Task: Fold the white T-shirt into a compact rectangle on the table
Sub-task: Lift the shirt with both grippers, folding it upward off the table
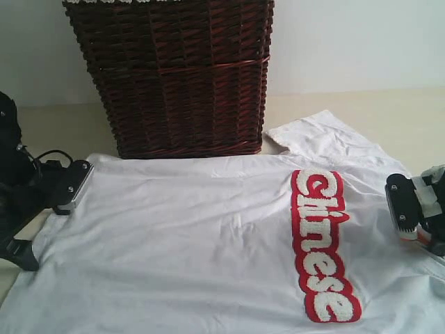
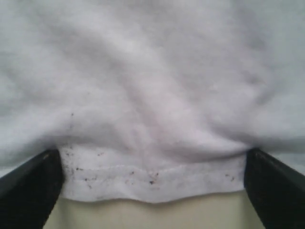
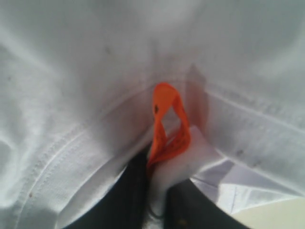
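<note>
You're holding left gripper [image 2: 152, 160] spread wide over white T-shirt [image 1: 201, 243] hem [image 2: 152, 185], 9 o'clock; right gripper [image 3: 155, 202], 3 o'clock, pinching collar [image 3: 90, 143] at orange neck tag [image 3: 167, 126]

Soft matt cotton white T-shirt [image 1: 195, 236] with fuzzy lettering [image 1: 323, 247], rough woven wicker basket [image 1: 174, 76], smooth table [image 1: 348, 104]

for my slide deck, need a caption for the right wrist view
Right tool pinches the white T-shirt at its neckline, gripping fabric beside the orange neck tag.

Right fingers [image 3: 127, 200] pinched on white T-shirt [image 3: 71, 95] collar, beside orange neck tag [image 3: 167, 129].
</note>
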`<state>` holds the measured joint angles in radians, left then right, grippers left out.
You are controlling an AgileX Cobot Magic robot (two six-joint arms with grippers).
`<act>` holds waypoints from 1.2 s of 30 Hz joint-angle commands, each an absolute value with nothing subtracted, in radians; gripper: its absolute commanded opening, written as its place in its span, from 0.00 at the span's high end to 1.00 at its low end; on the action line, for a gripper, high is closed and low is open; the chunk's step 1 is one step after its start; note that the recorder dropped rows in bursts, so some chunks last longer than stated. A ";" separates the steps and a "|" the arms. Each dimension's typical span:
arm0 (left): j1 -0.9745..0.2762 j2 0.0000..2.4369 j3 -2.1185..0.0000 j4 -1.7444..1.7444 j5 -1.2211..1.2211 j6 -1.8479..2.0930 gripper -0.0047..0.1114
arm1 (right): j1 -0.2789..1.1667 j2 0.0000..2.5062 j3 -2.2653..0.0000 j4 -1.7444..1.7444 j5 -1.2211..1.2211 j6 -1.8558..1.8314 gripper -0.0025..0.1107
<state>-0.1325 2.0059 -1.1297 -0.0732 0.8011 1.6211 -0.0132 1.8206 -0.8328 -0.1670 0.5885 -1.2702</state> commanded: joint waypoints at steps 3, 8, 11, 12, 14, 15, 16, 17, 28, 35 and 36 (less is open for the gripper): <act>-0.128 2.051 -1.112 -0.108 0.783 1.567 0.06 | -0.012 1.817 -0.826 -0.147 0.589 -1.278 0.98; -0.128 2.051 -1.112 -0.099 0.767 1.567 0.10 | -0.012 1.817 -0.826 -0.133 0.584 -1.278 0.98; -0.128 2.051 -1.112 -0.058 0.778 1.567 0.32 | -0.012 1.817 -0.826 -0.133 0.584 -1.278 0.98; -0.128 2.051 -1.112 -0.049 0.783 1.567 0.43 | -0.012 1.817 -0.826 -0.133 0.584 -1.278 0.98; -0.128 2.051 -1.112 -0.024 0.807 1.562 0.77 | -0.012 1.817 -0.826 -0.133 0.584 -1.278 0.98; -0.128 2.051 -1.112 -0.018 0.821 1.562 0.93 | -0.012 1.817 -0.826 -0.133 0.584 -1.278 0.98; -0.128 2.051 -1.112 -0.010 0.841 1.570 0.94 | -0.012 1.817 -0.826 -0.133 0.584 -1.278 0.98; -0.128 2.051 -1.112 0.000 0.841 1.570 0.92 | -0.012 1.817 -0.826 -0.133 0.581 -1.278 0.98; -0.130 1.720 -1.133 0.248 0.955 1.181 0.96 | -0.012 1.486 -0.848 -0.107 0.549 -1.151 0.98; -0.130 1.409 -1.133 0.322 1.025 0.806 0.96 | -0.012 1.174 -0.857 -0.054 0.598 -1.066 0.98; -0.130 1.368 -1.133 0.319 1.030 0.773 0.96 | -0.012 1.139 -0.857 -0.039 0.607 -1.066 0.98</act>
